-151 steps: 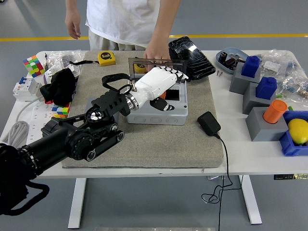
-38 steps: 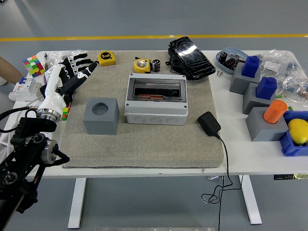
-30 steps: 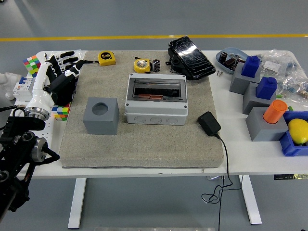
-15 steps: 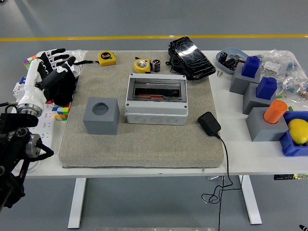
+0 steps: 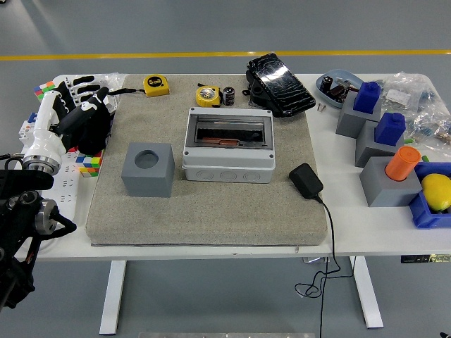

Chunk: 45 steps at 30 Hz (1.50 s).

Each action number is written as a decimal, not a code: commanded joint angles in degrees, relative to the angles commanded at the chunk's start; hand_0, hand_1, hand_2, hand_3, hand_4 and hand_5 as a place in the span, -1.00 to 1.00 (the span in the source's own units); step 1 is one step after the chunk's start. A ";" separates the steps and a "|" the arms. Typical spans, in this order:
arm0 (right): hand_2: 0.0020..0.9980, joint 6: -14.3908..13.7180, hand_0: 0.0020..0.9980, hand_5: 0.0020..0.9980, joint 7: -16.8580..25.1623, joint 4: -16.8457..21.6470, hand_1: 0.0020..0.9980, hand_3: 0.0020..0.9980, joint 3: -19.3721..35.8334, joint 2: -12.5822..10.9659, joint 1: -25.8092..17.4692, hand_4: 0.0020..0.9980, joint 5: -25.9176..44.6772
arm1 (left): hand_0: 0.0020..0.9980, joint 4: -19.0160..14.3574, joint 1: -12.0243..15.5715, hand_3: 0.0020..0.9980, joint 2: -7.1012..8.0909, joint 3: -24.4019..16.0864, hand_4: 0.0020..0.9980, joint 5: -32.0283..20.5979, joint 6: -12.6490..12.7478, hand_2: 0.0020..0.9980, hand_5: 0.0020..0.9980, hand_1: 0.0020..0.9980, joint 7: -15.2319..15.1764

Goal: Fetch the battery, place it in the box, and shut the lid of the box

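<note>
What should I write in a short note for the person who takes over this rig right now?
Left robot hand: open, holding nothing, at the table's left edge.
Right robot hand: not in view.
Box: on the mat, its clear lid looks closed. An orange thing shows through it; I cannot tell if it is the battery.
A small dark cylinder stands behind the box.
Left: probably nothing; check the box's contents.

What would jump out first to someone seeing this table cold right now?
Probably the grey box in the middle of the mat, its clear lid down, with a grey block that has a round hole beside it on the left. Next, the robot's white left hand, fingers spread, over the clutter at the table's left edge. The orange cylinder and yellow fruit at far right add colour.
</note>
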 joint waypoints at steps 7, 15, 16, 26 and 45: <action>0.16 0.00 0.11 -0.04 0.00 -0.01 0.18 0.09 0.79 -0.47 0.03 0.84 -0.33 | 0.04 -0.01 0.11 0.26 -0.15 -0.32 0.85 0.07 -0.20 0.24 -0.33 0.23 0.30; 0.16 -0.06 0.11 -0.04 0.13 -0.20 0.18 0.09 1.46 -0.33 -0.37 0.84 -0.27 | 0.05 0.22 0.00 0.26 -0.48 -0.73 0.84 0.18 -0.35 0.24 -0.33 0.23 0.57; 0.16 -0.04 0.11 -0.04 0.12 -0.22 0.18 0.09 1.43 -0.30 -0.46 0.84 -0.21 | 0.05 0.18 -0.07 0.26 -0.47 -0.68 0.84 0.17 -0.35 0.24 -0.33 0.23 0.54; 0.16 -0.16 0.11 -0.04 0.20 -0.08 0.18 0.09 1.86 -0.24 -0.50 0.84 -0.69 | 0.04 0.36 0.22 0.25 -0.42 0.26 0.84 0.08 -0.38 0.24 -0.33 0.23 0.71; 0.16 -0.10 0.11 -0.04 0.15 -0.20 0.18 0.09 2.50 -0.28 -0.99 0.84 -0.72 | 0.04 0.83 0.05 0.25 0.04 -0.21 0.83 0.16 -0.39 0.24 -0.33 0.23 0.72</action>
